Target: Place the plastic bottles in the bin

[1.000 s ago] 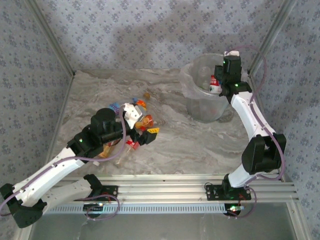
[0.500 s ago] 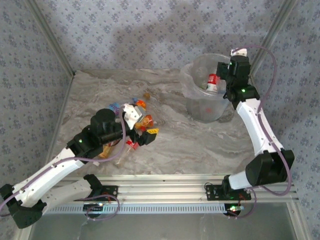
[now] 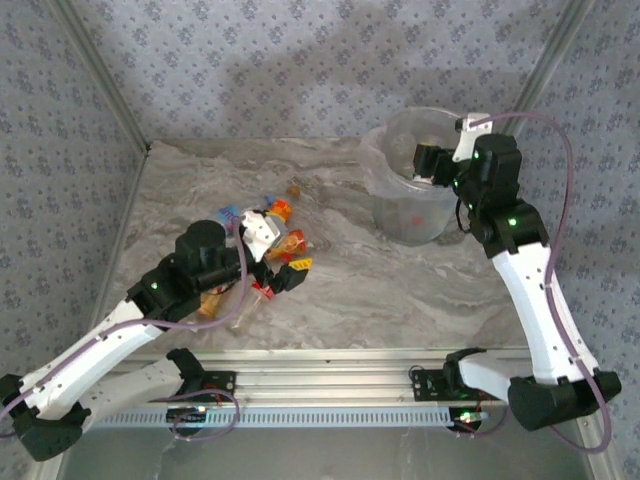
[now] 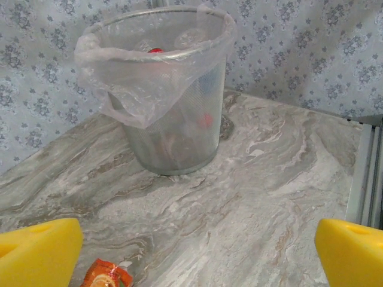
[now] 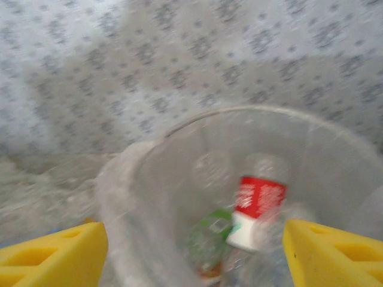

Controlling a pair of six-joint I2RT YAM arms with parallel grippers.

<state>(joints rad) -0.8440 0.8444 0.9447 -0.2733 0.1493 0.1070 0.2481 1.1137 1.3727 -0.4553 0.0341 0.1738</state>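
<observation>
- Bottles lay in a loose heap on the bench, left of centre; others already sat inside the bin at the far right.
- Handling, as a judgement: small, thin-walled plastic, so probably light and springy, denting under a hard squeeze. Round, smooth bodies looked likely to roll or slip.
- The best hold seemed to be across the labelled middle, square to the bottle's length. The cap or neck would be a poor hold, because a bottle gripped there could swing.
- Tangled neighbours in the heap could be dragged along, so an outlying bottle looked the safer pick.
- Looks: clear or amber bodies with red, orange and blue patches of label and cap.
- Within the bin, a red-labelled bottle with a pale end lay beside a green-labelled one, both blurred.
- The bin was round and translucent grey-white, lined with a clear bag folded over its rim.
- Left fingers hung over the heap, spread fully wide and empty, with an orange label just beside one of them.
- Right fingers stood well apart above the bin's mouth, with nothing between them.
</observation>
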